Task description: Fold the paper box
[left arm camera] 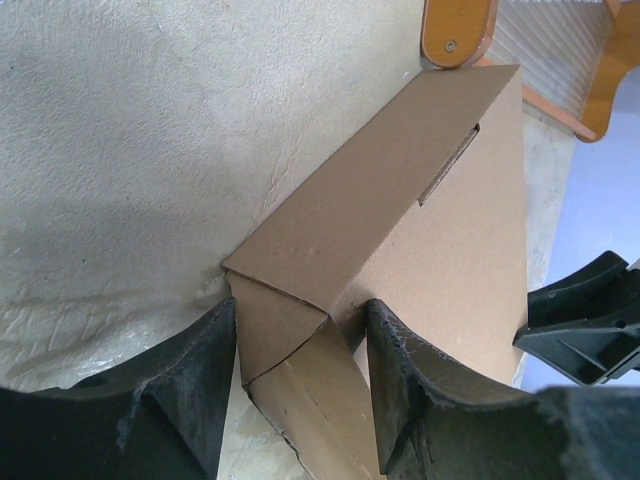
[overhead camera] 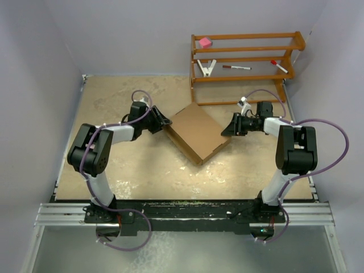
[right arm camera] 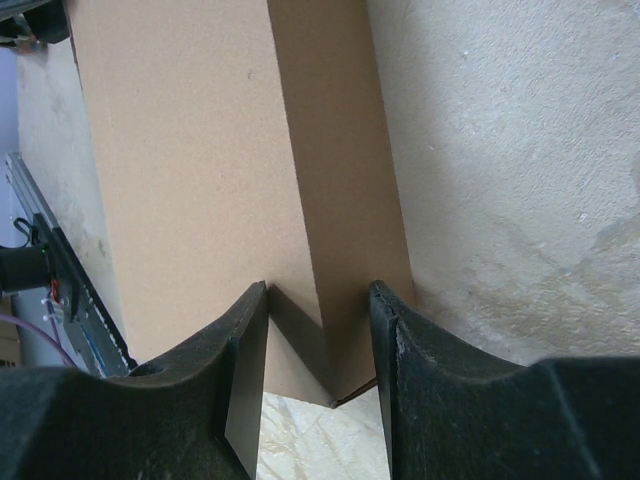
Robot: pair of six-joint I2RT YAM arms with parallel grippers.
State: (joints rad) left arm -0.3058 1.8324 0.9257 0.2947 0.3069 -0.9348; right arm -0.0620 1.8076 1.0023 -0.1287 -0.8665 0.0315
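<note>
The box (left arm camera: 420, 200) runs off the left wrist view's bottom edge; the rack (left arm camera: 458, 30) is cropped at its top.

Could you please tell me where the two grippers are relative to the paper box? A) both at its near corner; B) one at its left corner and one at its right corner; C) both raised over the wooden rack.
B: the left gripper straddles the left corner of the paper box, and the right gripper straddles its right corner.
</note>
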